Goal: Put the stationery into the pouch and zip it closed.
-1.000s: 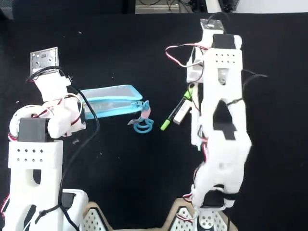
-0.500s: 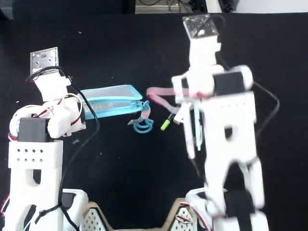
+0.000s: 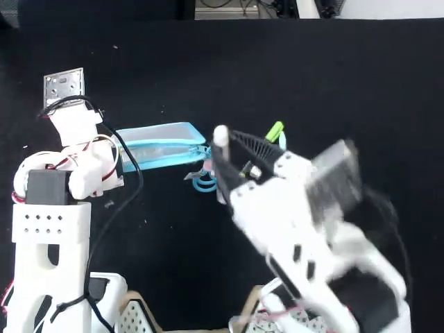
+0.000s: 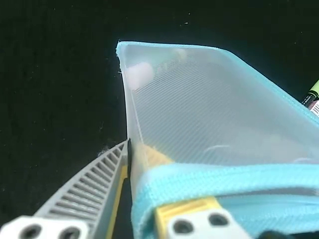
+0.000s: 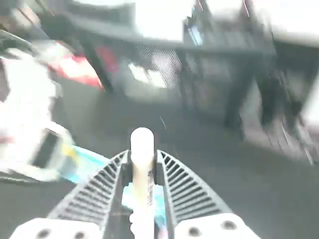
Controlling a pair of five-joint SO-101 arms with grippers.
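A translucent light-blue pouch (image 3: 161, 144) lies on the black table, and its blue ring zip pull (image 3: 205, 183) rests at its right end. My left gripper (image 3: 119, 158) is shut on the pouch's left end; the left wrist view shows its grey finger (image 4: 94, 181) against the pouch (image 4: 209, 114) beside the teal zipper. My right gripper (image 3: 224, 161) is shut on a white pen (image 3: 220, 137), held tilted just right of the zip pull. In the right wrist view the pen (image 5: 142, 164) stands between the fingers (image 5: 182, 186). The tip of a green highlighter (image 3: 275, 130) shows behind the right arm.
The green highlighter's end (image 4: 312, 93) lies on the table to the right of the pouch. The black table surface (image 3: 347, 83) is open at the back and right. The left arm's white base (image 3: 48, 263) occupies the front left corner.
The right arm has swung up and to the left, carrying the white pen from the table's middle right toward the pouch's zip-pull end. The left arm and pouch have stayed put.
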